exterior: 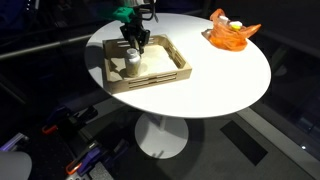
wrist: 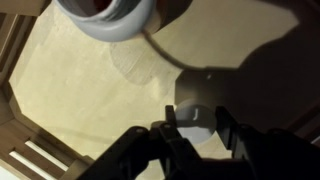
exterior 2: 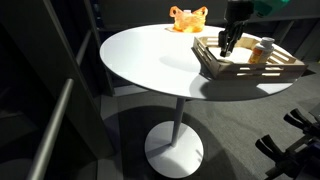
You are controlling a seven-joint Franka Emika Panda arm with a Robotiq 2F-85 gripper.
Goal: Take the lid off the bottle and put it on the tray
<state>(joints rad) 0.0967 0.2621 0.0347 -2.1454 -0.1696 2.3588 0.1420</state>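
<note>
A wooden tray (exterior: 150, 80) sits on the round white table (exterior: 215, 85) and shows in both exterior views (exterior 2: 245, 72). A small pale bottle (exterior: 131, 62) stands upright in the tray, also seen in an exterior view (exterior 2: 262, 50) and at the top of the wrist view (wrist: 110, 15) with its mouth uncovered. My gripper (exterior: 135, 40) (exterior 2: 228, 42) reaches down inside the tray beside the bottle. In the wrist view my fingers (wrist: 195, 112) are closed on a small white round lid (wrist: 195, 123), low over the tray floor (wrist: 80, 90) in shadow.
An orange plastic object (exterior: 230, 33) (exterior 2: 187, 17) lies near the table's far edge, apart from the tray. The tray's raised slatted walls (wrist: 30, 150) surround the gripper. The table stands on a single pedestal (exterior 2: 175, 150) over dark floor.
</note>
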